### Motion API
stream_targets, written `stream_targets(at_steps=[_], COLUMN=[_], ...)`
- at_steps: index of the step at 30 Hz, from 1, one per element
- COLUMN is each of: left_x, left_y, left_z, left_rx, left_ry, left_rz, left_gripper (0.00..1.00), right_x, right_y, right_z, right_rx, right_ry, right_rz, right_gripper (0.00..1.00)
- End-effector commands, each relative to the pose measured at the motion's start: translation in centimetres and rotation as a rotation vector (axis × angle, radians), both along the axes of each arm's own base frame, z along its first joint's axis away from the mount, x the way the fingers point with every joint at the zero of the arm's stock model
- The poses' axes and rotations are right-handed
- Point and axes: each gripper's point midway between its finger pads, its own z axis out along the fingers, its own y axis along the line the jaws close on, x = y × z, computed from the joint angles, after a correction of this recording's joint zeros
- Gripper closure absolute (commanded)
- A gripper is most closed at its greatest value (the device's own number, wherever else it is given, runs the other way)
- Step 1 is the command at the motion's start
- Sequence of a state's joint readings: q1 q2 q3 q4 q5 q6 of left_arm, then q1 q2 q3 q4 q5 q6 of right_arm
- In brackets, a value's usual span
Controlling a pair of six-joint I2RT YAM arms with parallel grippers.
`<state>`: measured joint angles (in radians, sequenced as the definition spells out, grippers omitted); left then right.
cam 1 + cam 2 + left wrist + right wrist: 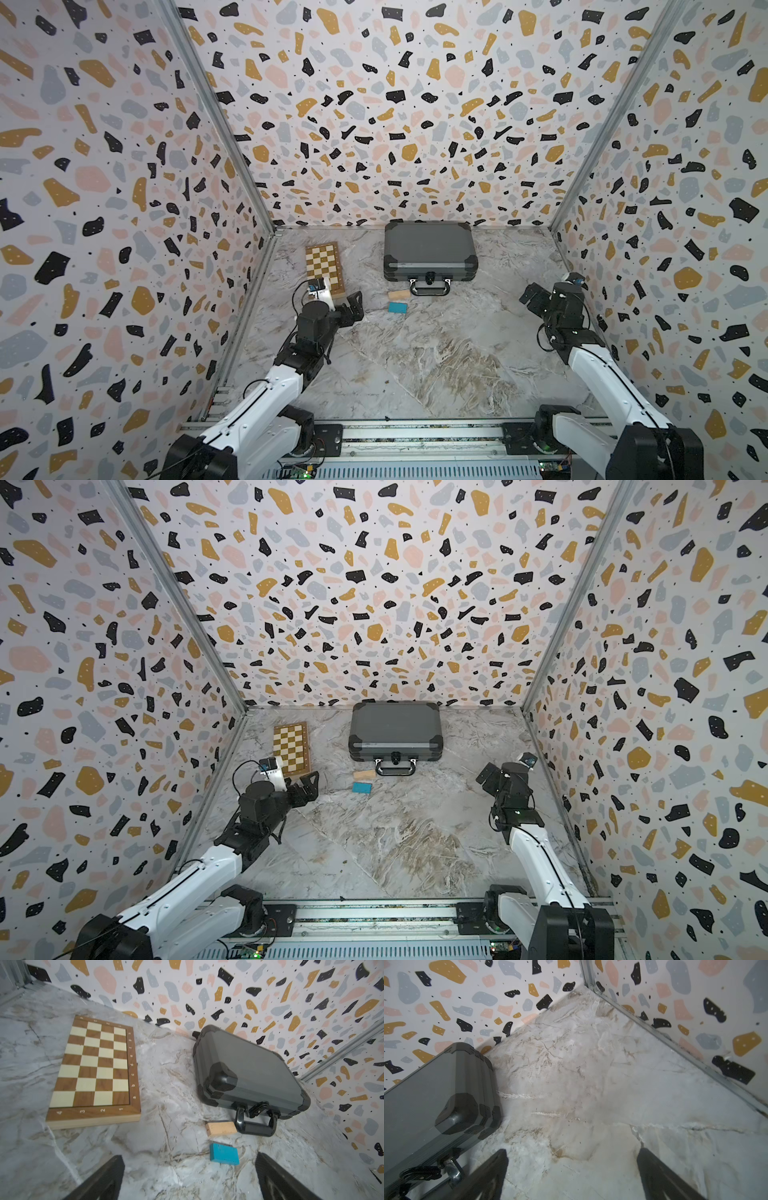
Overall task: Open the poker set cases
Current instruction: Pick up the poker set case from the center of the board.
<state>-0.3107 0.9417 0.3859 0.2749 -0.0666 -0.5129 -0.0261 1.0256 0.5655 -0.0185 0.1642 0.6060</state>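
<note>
L tool (354, 306), R tool (530, 300) well short of shut poker case (428, 248)

The case (430, 249) is dark grey with black corner guards (223, 1078) and black trim; it lies flat with the lid shut, at 12 o'clock on the table (415, 365), its back edge at the wall (415, 145); its black handle (430, 289), on silver brackets, lies flat pointing to 6 o'clock; a black latch (430, 275) sits at the middle of that front edge.
</note>
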Motion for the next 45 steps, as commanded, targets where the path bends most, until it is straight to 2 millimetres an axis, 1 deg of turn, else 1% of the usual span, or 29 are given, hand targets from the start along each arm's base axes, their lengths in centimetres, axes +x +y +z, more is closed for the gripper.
stream_targets(at_steps=[1,4,5,7,8,10,11,14,18,21,25,28,32,42,45], left_x=[-0.2,-0.7,-0.9,-1.2,-1.1,-0.7,-0.5,0.1,0.7,0.9,1.0,1.1,1.2,1.2,1.2], left_y=[1.6,3.7,4.3,5.2,5.0,3.9,3.3,1.6,0.1,-0.2,-0.4,-0.5,-0.7,-1.0,-1.0], left_z=[-1.2,-2.7,-3.2,-4.0,-4.1,-4.0,-3.9,-4.1,-4.8,-5.2,-5.3,-5.2,-5.2,-5.2,-5.1], left_rx=[-0.010,-0.021,-0.030,-0.058,-0.067,-0.089,-0.101,-0.131,-0.141,-0.139,-0.140,-0.148,-0.157,-0.167,-0.171], left_ry=[0.051,0.110,0.124,0.142,0.135,0.114,0.106,0.115,0.160,0.178,0.180,0.174,0.174,0.174,0.173], left_rz=[0.101,0.237,0.277,0.340,0.330,0.272,0.243,0.163,0.095,0.081,0.075,0.070,0.061,0.051,0.047], left_gripper=[0.01,0.01,0.01,0.01,0.01,0.01,0.01,0.01,0.01,0.00,0.00,0.00,0.00,0.01,0.01], right_x=[-0.7,0.4,1.0,1.7,1.9,2.8,3.3,5.0,7.5,9.0,10.5,11.0,11.6,12.8,13.0], right_y=[1.7,3.5,3.9,4.9,5.3,6.6,7.2,9.5,12.4,14.3,16.6,18.0,19.2,22.0,22.7], right_z=[-2.6,-3.9,-3.7,-3.7,-3.6,-3.6,-3.7,-4.6,-5.7,-6.5,-7.3,-7.8,-8.2,-7.6,-7.8], right_rx=[0.121,0.197,0.213,0.249,0.259,0.277,0.291,0.349,0.411,0.442,0.488,0.496,0.507,0.511,0.510], right_ry=[0.099,0.129,0.104,0.077,0.066,0.046,0.041,0.044,0.049,0.045,0.038,0.035,0.020,-0.028,-0.028], right_rz=[0.032,0.104,0.121,0.155,0.167,0.212,0.228,0.289,0.356,0.401,0.453,0.482,0.502,0.562,0.576], right_gripper=[0.00,0.00,0.01,0.06,0.11,0.28,0.32,0.37,0.37,0.36,0.36,0.36,0.38,0.38,0.38])
